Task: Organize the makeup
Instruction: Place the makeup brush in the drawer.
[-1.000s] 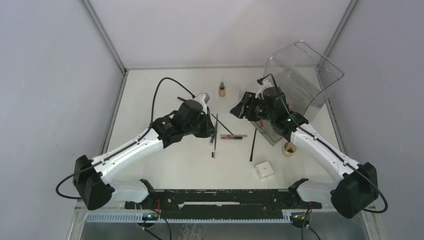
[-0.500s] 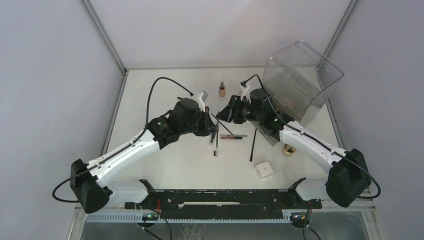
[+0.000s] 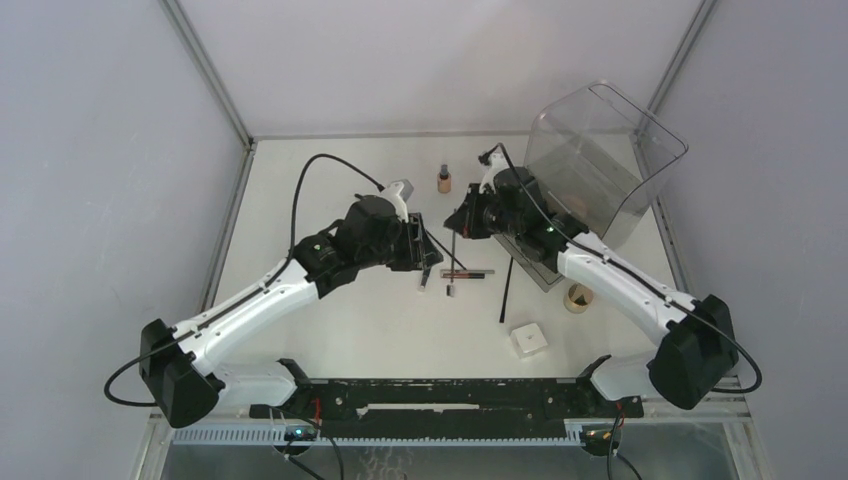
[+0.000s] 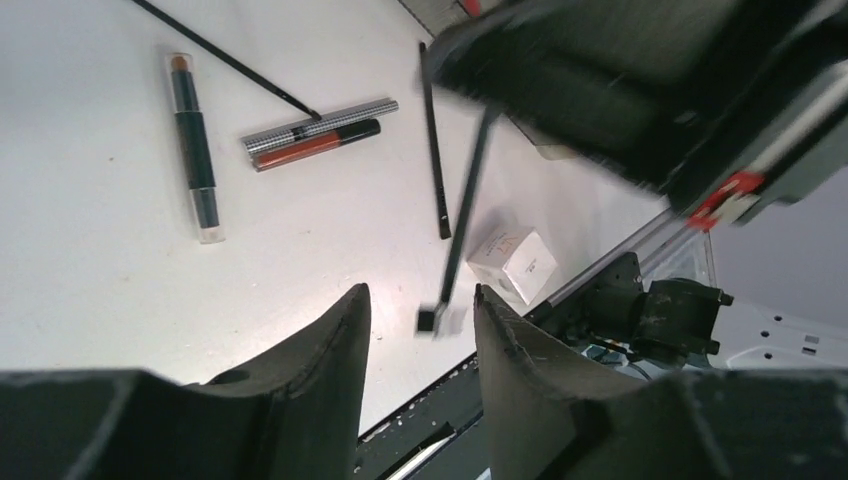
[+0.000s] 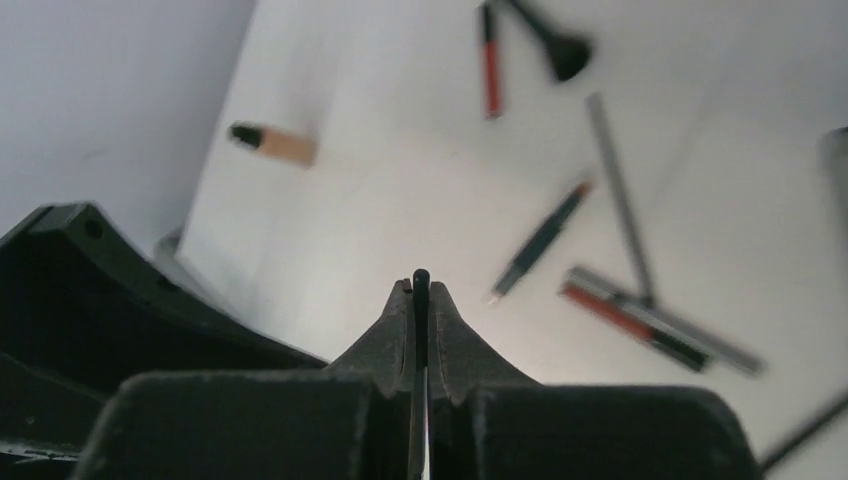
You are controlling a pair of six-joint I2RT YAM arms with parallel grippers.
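My right gripper is shut on the top end of a thin black brush, which hangs down over the table with its square tip low. Just left of that brush, my left gripper stands open with nothing between its fingers; seen from above, the left gripper is close beside the right gripper. More makeup lies on the table: a red lip stick beside a silver stick, a black pencil, a tan bottle, a round puff and a white box.
The big clear plastic bin stands tilted at the back right, behind the right arm. A dark two-ended stick and another thin brush lie under the left arm. The black rail runs along the near edge.
The right gripper moved left and shut on the brush's top end. The left gripper, which was shut on that brush, opened and let it go. The brush now hangs further right.
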